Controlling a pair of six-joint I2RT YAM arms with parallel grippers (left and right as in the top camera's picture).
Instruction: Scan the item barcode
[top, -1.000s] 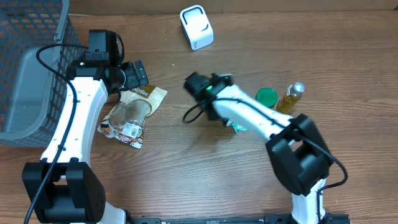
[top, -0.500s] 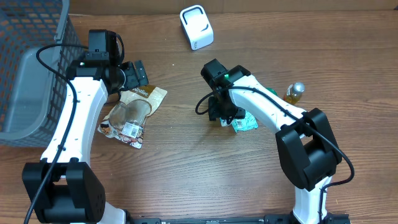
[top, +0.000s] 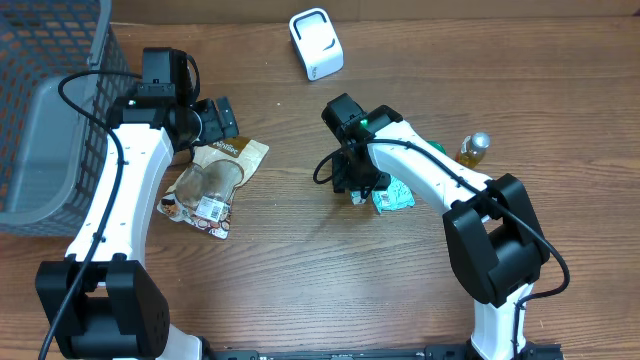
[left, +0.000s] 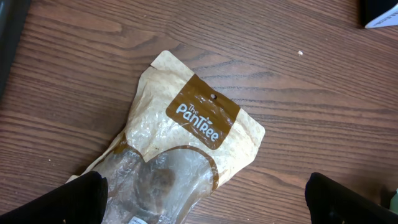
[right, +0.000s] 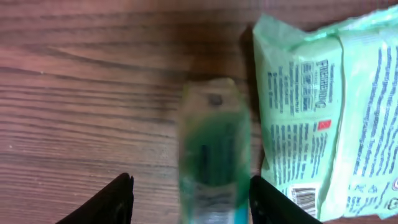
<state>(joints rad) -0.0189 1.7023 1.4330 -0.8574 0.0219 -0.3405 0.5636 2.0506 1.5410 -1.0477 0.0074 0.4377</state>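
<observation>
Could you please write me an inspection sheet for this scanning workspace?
Surface: wooden table, no spills seen.
Job's things: white scanner at the back; brown snack pouch, white label up; green packet; small green sachet beside it.
Clutter: bottle.
Grippers: left gripper open above the pouch; right gripper open, fingers straddling the sachet.
Cables: black cable on the left arm, another looped at the right wrist.
Surroundings: gray basket at left.
</observation>
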